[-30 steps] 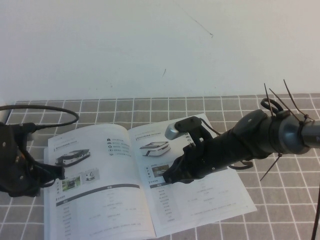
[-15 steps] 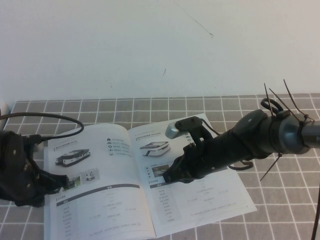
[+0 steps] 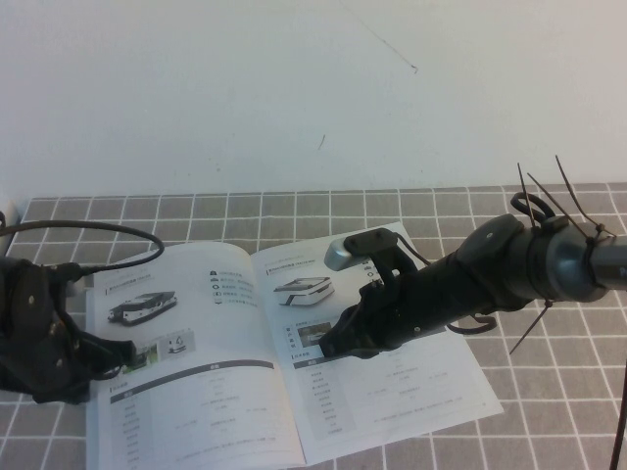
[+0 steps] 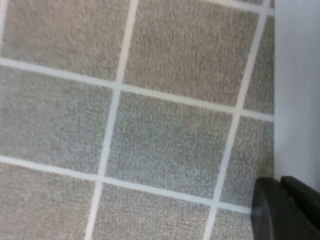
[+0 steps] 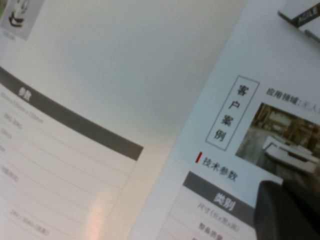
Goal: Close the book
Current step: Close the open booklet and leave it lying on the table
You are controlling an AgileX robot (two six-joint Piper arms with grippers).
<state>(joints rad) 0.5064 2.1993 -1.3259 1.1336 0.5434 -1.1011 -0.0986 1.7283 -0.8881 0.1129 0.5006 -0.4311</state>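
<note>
So, biggest to smallest:

- The white wall (image 3: 294, 88) fills the whole upper half of the high view, with a few faint scuffs on it.
- A grey checked mat (image 3: 294, 206) with pale grid lines covers the table under everything.
- The book (image 3: 235, 362) lies wide open and flat on the mat, in the middle and a bit toward the robot's left. Both pages face up, with printed text and small product photos. The spine runs down the middle and the left page's near edge runs off the bottom edge.
- The right arm (image 3: 519, 264) comes in from the right edge and reaches low across the right page.
- The left arm (image 3: 34, 328) sits low at the left edge, just beside the book's outer margin.
- The right claw (image 3: 333, 345) is down on the right page, close to the spine and next to a small photo. Its wrist view shows only print and the fold, with the dark claw tip in one corner. I can't tell whether it's apart or together.
- The left claw (image 3: 116, 354) is right at the outer edge of the left page, about halfway down. Its wrist view shows mat, a sliver of white page and a dark tip. Same deal, I can't tell.
- A black cable (image 3: 108, 232) loops over the mat above the left arm.
- Black zip ties (image 3: 549, 191) stick up from the right arm.
</note>
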